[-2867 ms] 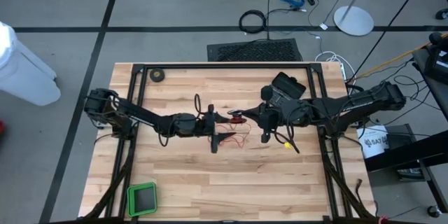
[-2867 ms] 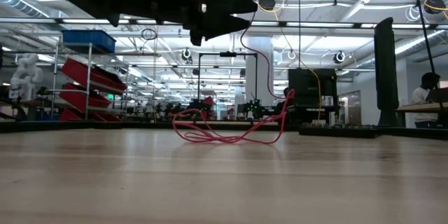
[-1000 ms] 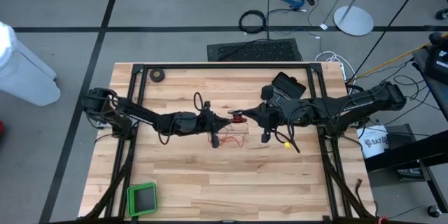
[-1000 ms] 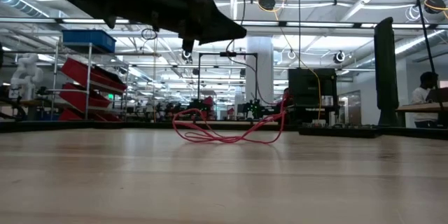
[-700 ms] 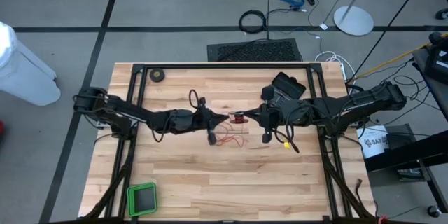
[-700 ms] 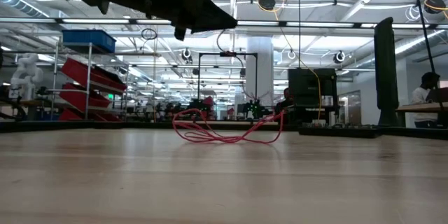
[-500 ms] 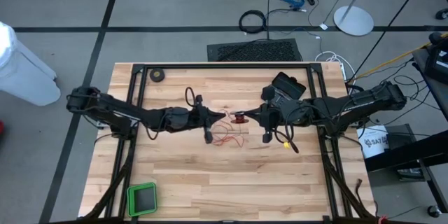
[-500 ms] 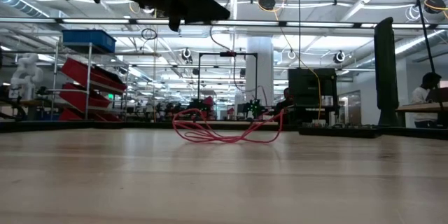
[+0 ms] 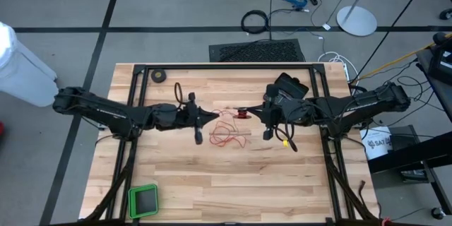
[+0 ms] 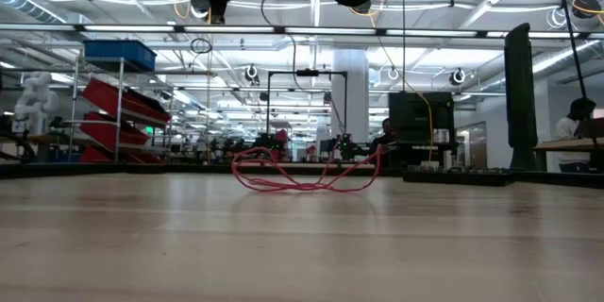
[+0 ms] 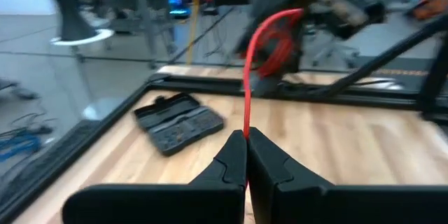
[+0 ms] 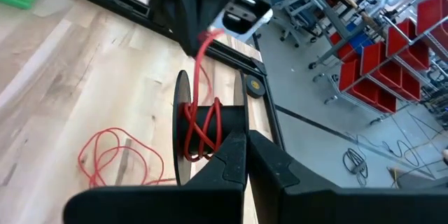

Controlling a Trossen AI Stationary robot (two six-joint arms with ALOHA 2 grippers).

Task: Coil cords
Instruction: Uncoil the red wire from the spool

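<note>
The right hand (image 9: 248, 114) grips the reel (image 9: 241, 113) above mid-bench, a few red turns wound. The left hand (image 9: 212, 116), closed on the wire (image 9: 227, 113), guides it. Most wire lies loose on the bench (image 9: 212, 176); winding seems barely begun.

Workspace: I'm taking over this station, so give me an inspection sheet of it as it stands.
Surface: wooden table, dark frame around it.
Job's things: red wire partly wound on the black reel, the rest loose on the wood.
Clutter: green tray; black tape roll; black case.
Grippers: left end effector shut on the wire; right end effector shut on the reel, above mid-table.
Cables: black loop on the floor.
Surroundings: red shelving; seated person.
</note>
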